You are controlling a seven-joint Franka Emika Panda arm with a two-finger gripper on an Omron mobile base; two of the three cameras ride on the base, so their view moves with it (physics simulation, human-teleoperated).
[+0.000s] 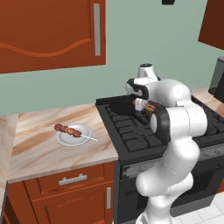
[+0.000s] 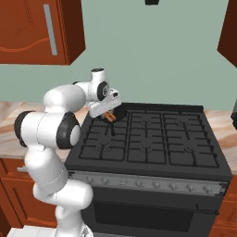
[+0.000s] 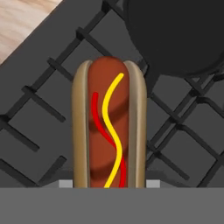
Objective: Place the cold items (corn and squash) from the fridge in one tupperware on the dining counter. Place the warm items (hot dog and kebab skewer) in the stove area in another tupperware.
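Holding item: the hot dog (image 3: 109,127), a sausage in a bun striped with yellow and red sauce, lies lengthwise along the gripper (image 2: 109,115), evidently clamped at its near end and lifted clear of the grates, judging by the gap below it. Location: above the rear left corner of the stove area (image 2: 152,139), beside a dark round pan (image 3: 175,35). Purpose, as judged: raised for carrying off to a tupperware. Kebab skewer (image 1: 68,130): resting on a white plate (image 1: 74,134) on the counter (image 1: 52,144) left of the range, untouched. View notes: the hand view gives the sauce lines and bun; the left base view alone gives skewer and plate.
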